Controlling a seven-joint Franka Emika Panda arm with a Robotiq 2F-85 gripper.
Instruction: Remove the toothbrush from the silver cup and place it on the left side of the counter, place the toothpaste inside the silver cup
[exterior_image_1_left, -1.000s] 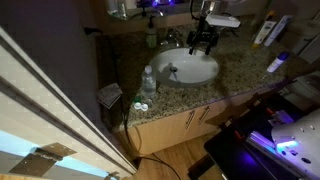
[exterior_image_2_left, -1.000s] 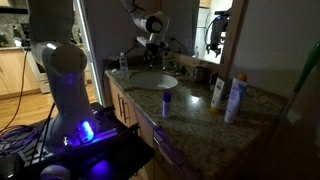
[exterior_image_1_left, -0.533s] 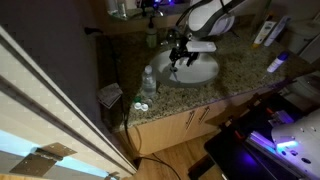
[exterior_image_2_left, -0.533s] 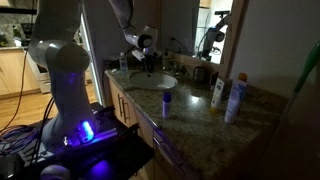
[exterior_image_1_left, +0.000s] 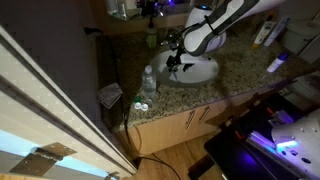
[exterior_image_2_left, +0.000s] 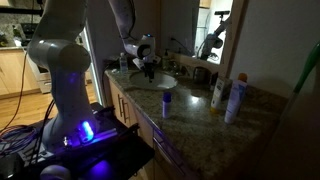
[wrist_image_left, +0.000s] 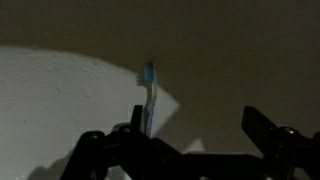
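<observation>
A dim bathroom, where the speckled counter (exterior_image_1_left: 245, 70) runs round a white sink (exterior_image_1_left: 205, 70). In the wrist view the blue-headed toothbrush (wrist_image_left: 150, 95) shows inside the gripper (wrist_image_left: 192, 125), just beside one finger. Whether it touches that finger cannot be told. The jaws stand wide apart, over the sink's bowl. A clear bottle (exterior_image_1_left: 149, 80) stands near, further left.

In an exterior view, a high, distant camera looks steeply down on the counter (exterior_image_1_left: 245, 70) and sink (exterior_image_1_left: 205, 70). In an exterior view, a lower camera looks along the same counter (exterior_image_2_left: 195, 105) and sink (exterior_image_2_left: 155, 83). Wrist view: very close, facing a pale surface.
</observation>
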